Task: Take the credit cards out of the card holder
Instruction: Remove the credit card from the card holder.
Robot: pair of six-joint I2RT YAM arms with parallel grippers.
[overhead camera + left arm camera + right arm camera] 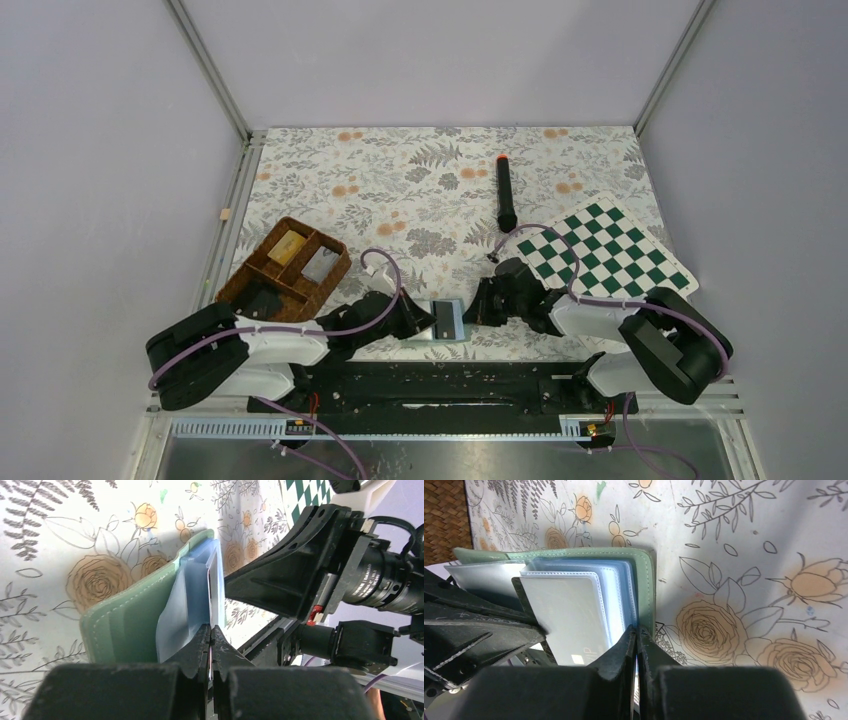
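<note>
the card holder sits open at the lower centre of the top view. the right hand is pinched shut on its edge, and the left hand is shut on what seems a grey credit card. next, i judge, the card must be pulled straight out.

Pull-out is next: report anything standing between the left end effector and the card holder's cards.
Nothing visible does. The left end effector is shut on a thin edge at the card holder's clear sleeves; the right end effector pinches the opposite side.
</note>
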